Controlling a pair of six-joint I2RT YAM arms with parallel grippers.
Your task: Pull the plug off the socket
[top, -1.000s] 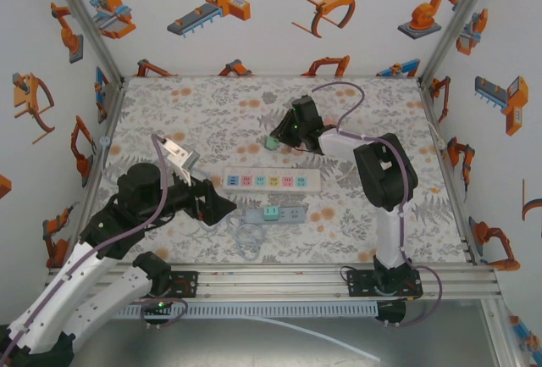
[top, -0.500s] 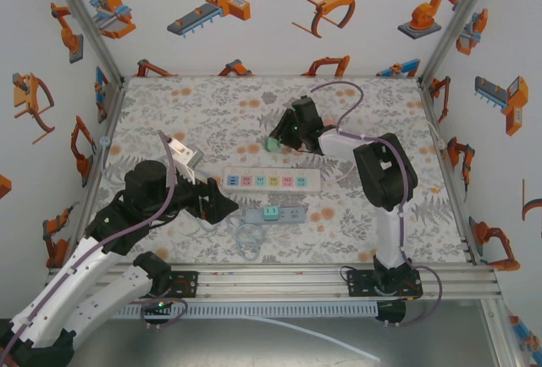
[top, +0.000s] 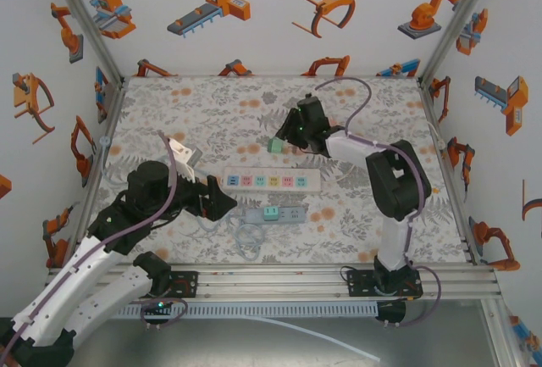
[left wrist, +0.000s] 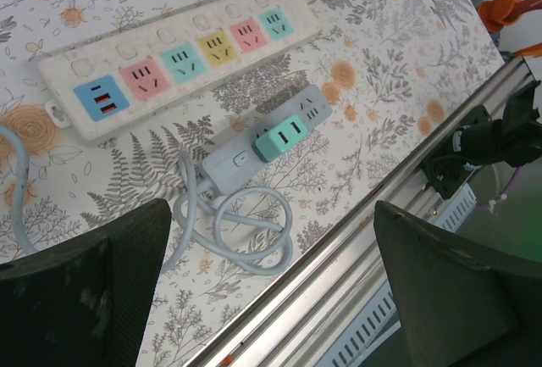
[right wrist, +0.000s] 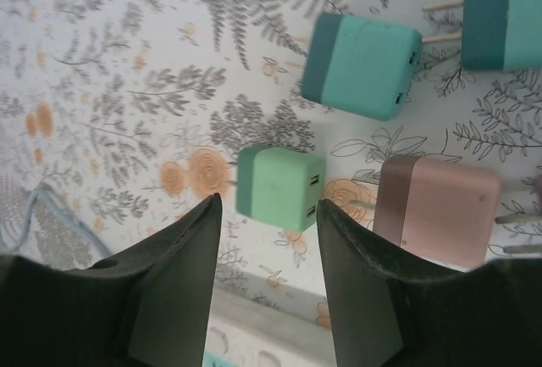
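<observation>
We are poising the left claw [left wrist: 271, 240] wide — to straddle the teal plug [left wrist: 281, 136] ahead; right claw [right wrist: 268, 225] parted, empty.

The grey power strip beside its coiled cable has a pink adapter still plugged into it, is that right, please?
Not quite: the adapter plugged into the grey power strip is teal, not pink, as the left wrist view shows. It does lie beside its coiled cable.
</observation>
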